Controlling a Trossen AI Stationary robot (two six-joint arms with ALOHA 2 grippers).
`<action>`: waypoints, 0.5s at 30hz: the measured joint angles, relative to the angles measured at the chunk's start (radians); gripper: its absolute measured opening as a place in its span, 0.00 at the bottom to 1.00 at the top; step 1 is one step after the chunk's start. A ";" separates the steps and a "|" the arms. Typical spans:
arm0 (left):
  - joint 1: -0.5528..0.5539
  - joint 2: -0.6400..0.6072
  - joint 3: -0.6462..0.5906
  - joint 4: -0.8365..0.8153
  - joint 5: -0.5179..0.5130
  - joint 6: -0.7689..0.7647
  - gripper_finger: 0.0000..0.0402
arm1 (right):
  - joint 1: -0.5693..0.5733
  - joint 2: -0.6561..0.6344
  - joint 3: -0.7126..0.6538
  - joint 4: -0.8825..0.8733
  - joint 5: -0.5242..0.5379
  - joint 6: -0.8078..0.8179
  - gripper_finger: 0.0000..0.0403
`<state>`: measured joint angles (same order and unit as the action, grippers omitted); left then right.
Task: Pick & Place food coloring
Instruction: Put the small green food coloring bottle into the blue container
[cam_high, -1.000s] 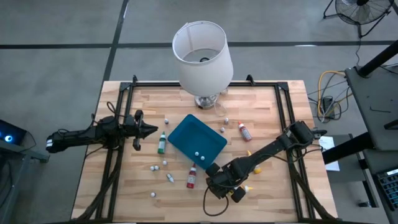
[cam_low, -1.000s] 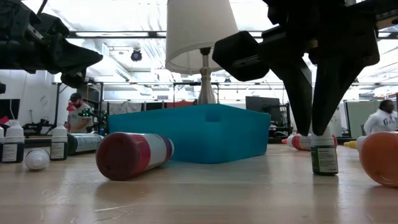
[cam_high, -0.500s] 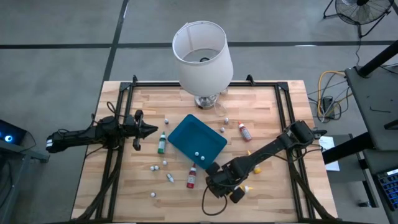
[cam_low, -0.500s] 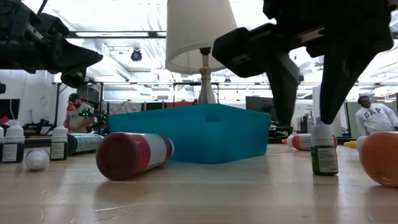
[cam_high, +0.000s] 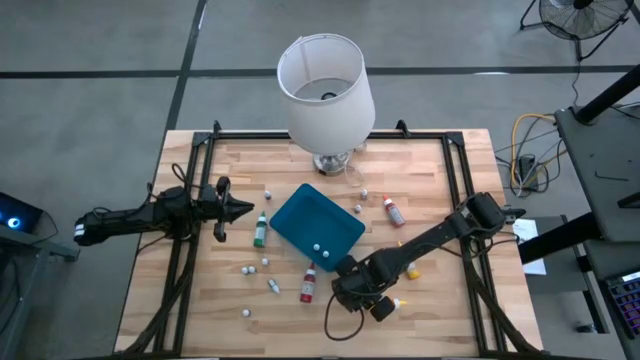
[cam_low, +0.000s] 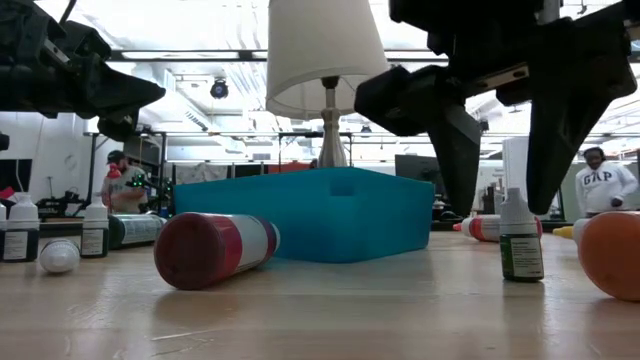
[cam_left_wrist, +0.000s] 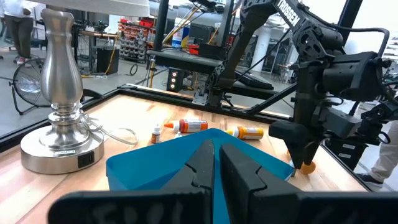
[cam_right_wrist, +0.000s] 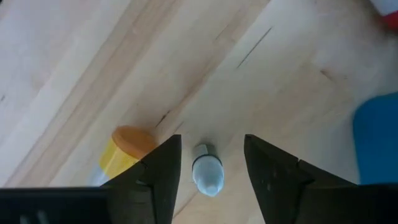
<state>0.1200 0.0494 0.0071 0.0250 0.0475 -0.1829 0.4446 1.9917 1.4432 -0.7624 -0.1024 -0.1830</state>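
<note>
Low view shows the right gripper (cam_low: 503, 150) spread above an upright green bottle (cam_low: 520, 237) at frame right, clear of it; the right wrist view reveals a yellow bottle (cam_right_wrist: 121, 152) alongside. Left gripper (cam_high: 243, 209) pressed together, mid-left.

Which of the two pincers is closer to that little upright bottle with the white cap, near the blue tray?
The right. The right pincer hangs open directly over the upright bottle, one finger either side. The left pincer, shut, sits across the blue tray, far off.

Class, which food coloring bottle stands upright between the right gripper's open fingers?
The small pale-capped, dark-labelled bottle under the right gripper; the red bottle and orange bottle lie sideways.
</note>
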 joint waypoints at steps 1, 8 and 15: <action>0.000 0.000 0.000 0.000 0.000 0.000 0.00 | -0.001 -0.006 -0.007 0.002 0.000 0.000 0.42; 0.000 0.000 0.000 0.000 0.000 0.000 0.00 | -0.009 -0.083 -0.084 0.018 -0.001 0.001 0.42; 0.000 0.000 0.000 0.000 0.000 0.000 0.00 | -0.010 -0.109 -0.135 0.049 -0.002 0.011 0.42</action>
<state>0.1197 0.0494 0.0071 0.0246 0.0475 -0.1829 0.4347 1.8824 1.3080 -0.7136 -0.1043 -0.1716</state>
